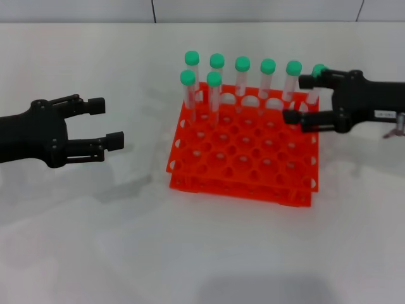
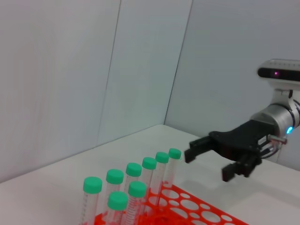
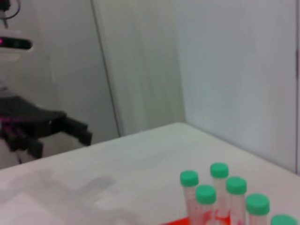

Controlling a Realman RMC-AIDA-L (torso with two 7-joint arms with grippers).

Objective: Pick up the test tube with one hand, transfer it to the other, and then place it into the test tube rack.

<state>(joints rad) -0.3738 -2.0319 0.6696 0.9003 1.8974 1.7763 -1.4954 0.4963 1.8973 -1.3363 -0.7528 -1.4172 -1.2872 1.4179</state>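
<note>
The orange-red test tube rack (image 1: 243,166) stands mid-table with several green-capped tubes upright along its back rows. One test tube (image 1: 314,88) stands at the rack's back right corner. My right gripper (image 1: 299,99), with the white label, is open, and its fingers lie to one side of that tube. The left wrist view shows this gripper (image 2: 208,165) just beyond the end tube (image 2: 174,161), jaws apart. My left gripper (image 1: 107,123) is open and empty, left of the rack; it also shows in the right wrist view (image 3: 58,140).
Two more tubes (image 1: 188,92) stand in the rack's second row at its left end. The white table (image 1: 202,253) spreads around the rack. Pale wall panels (image 2: 93,70) rise behind the table's far edge.
</note>
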